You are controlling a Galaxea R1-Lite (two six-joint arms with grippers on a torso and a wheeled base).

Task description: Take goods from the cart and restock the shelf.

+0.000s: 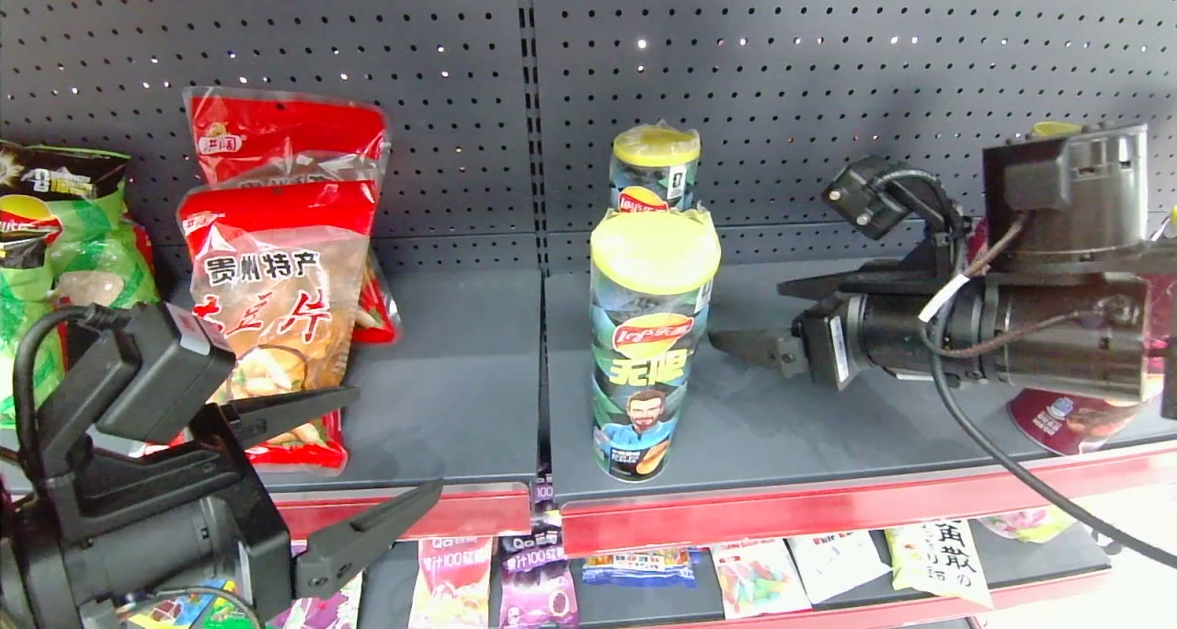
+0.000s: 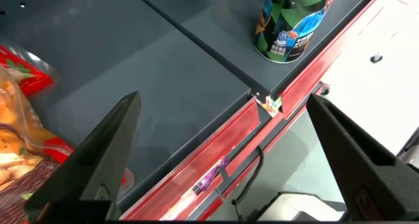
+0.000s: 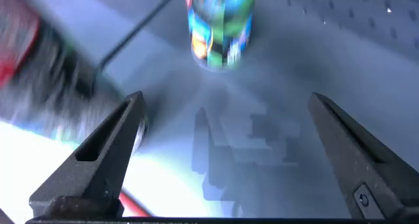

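Grey shelf, red front edge, pegboard behind.

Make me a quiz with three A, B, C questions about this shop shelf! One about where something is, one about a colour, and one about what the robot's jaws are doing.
1. Where does the front chip can stand?
A) on the shelf, near its front edge
B) on the floor
C) in a basket

2. What colour are the two chip cans' lids?
A) red
B) yellow
C) blue

3. How do the jaws of the right gripper stand?
A) shut on the can
B) shut on a bag
C) open, holding nothing

1 A: it stands upright by the shelf's red edge.
2 B: both lids are yellow.
3 C: the jaws are apart, with nothing between them.
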